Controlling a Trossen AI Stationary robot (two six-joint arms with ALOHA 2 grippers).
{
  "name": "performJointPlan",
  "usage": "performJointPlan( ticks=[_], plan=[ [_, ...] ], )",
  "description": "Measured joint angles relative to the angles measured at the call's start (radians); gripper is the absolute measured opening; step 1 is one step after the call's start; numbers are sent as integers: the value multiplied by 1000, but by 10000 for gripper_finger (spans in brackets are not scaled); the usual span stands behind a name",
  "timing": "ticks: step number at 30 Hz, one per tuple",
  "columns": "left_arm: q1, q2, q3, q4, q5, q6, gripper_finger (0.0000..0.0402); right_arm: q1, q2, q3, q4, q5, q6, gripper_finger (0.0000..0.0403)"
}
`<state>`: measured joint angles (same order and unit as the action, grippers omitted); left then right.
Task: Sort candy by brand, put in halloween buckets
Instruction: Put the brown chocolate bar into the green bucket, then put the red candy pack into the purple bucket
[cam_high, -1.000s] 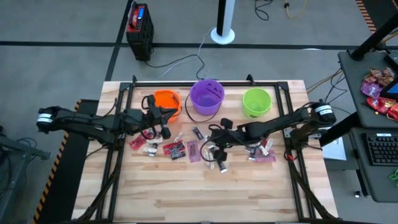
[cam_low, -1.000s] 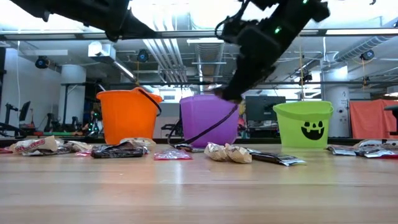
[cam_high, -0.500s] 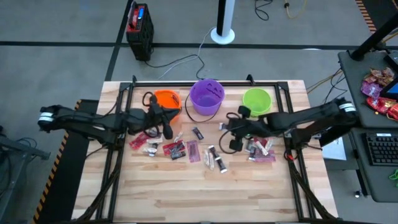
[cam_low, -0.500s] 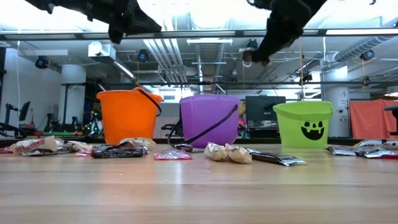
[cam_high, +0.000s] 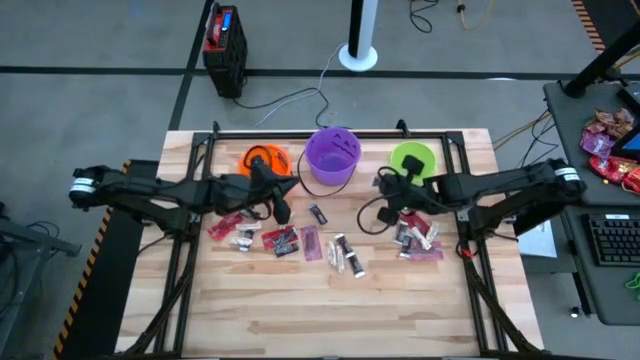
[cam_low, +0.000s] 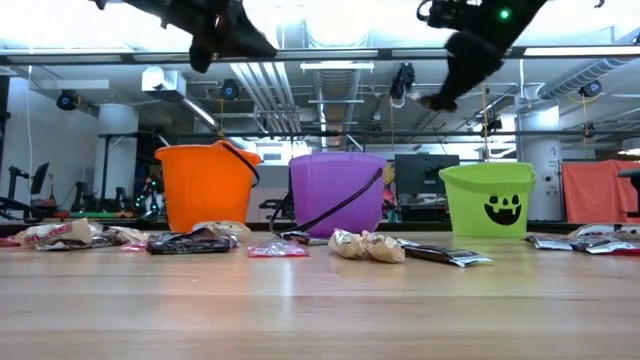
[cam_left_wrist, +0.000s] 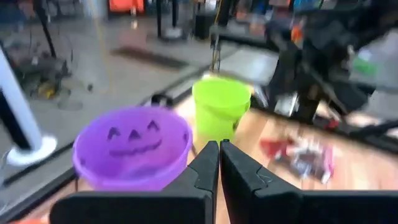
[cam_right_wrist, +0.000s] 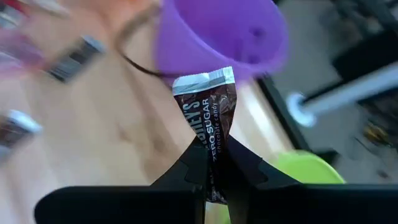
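Note:
My right gripper (cam_high: 385, 190) hangs above the table between the purple bucket (cam_high: 332, 155) and the lime green bucket (cam_high: 412, 160), shut on a dark brown candy (cam_right_wrist: 210, 118). My left gripper (cam_high: 284, 206) hovers just right of the orange bucket (cam_high: 264, 160). Its fingers (cam_left_wrist: 219, 155) are shut and empty, pointing toward the purple bucket (cam_left_wrist: 132, 146) and the green bucket (cam_left_wrist: 221, 109). All three buckets stand upright on their bases along the far side. Loose candy (cam_high: 300, 240) lies flat on the table, with more candy (cam_high: 420, 238) to the right. My right gripper pinches the brown candy between its two fingers (cam_right_wrist: 193, 168), around the wrapper's middle (cam_right_wrist: 212, 149). The silver crimped end (cam_right_wrist: 202, 81) sticks out past the fingertips. The candy is lifted clear of the table, high above it in the low view (cam_low: 438, 98).
A black metal frame (cam_high: 330, 133) borders the wooden table just behind the buckets. The near half of the table (cam_high: 330, 310) is bare wood. A side table at the right holds red and pink bags (cam_high: 610, 145).
My right gripper has risen from the loose candy in the middle of the table. It has swung toward the far right, toward the green bucket, carrying the brown candy lifted clear. My left gripper has moved a little to the right, away from the orange bucket and toward the purple one.

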<state>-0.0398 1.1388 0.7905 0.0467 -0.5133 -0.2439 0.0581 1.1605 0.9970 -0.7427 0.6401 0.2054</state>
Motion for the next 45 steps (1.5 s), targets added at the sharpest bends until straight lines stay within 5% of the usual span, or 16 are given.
performJointPlan(
  ticks=[5, 9, 16, 24, 35, 45],
  plan=[
    [-16, 35, 139, -401, -1, -101, 0, -54, -64, 0, -57, -87, 11, 22],
    [-30, 68, 209, -571, 0, -101, 0, -130, -119, 0, -99, -115, 17, 22],
    [-32, 100, 217, -596, 0, -34, 0, -384, -153, 0, -134, -142, 134, 22],
    [-32, 145, 216, -594, 69, 63, 0, -653, -76, 0, -140, -344, 155, 28],
    [-34, 221, 215, -593, 443, 105, 0, -676, 1, 0, -136, -352, 154, 108],
    [-73, 320, 215, -581, 459, -36, 0, -632, -53, -1, -138, -385, 146, 156]
  ],
)
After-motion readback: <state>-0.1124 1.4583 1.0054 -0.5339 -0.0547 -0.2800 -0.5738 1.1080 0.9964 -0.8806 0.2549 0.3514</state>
